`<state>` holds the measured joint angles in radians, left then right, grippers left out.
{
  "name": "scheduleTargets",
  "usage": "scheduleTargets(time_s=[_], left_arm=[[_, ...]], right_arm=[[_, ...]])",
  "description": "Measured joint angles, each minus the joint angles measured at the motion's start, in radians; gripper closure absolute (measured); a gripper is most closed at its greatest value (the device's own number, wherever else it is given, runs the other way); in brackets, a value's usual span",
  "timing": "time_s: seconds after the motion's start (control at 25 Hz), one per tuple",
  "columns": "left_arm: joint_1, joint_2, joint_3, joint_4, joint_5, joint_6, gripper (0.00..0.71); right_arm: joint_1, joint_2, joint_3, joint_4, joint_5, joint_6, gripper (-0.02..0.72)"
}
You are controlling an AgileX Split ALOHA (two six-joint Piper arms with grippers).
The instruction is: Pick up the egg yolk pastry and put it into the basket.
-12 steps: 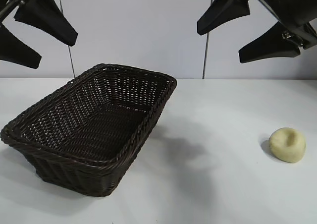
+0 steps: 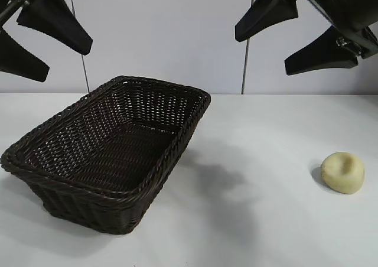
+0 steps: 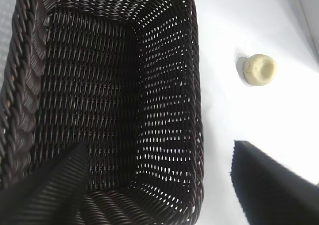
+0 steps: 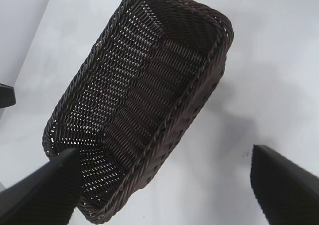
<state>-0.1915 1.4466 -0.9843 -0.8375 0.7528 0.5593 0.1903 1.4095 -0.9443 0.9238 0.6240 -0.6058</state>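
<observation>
At lower right the pastry (image 2: 342,172) lies apart from the basket (image 2: 147,178); both grippers, left (image 2: 36,38) and right (image 2: 295,36), hang released up top.

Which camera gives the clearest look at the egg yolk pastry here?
The exterior view: the egg yolk pastry lies unobstructed on the table, dent visible. The left wrist view shows it farther off beside the basket; the right wrist view misses it entirely.
</observation>
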Motion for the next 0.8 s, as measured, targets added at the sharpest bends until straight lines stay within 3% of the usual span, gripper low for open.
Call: scheduleTargets(time_s=[0.56,0.8], left_arm=[[0.000,0.000,0.000,-0.003,-0.022,-0.004,0.139],[0.000,-0.008,0.000,-0.004,0.013,-0.167,0.139]], right_arm=[[0.000,0.000,0.000,0.000,-0.004,0.000,0.050],[0.000,0.000,0.000,0.000,-0.004,0.000,0.050]])
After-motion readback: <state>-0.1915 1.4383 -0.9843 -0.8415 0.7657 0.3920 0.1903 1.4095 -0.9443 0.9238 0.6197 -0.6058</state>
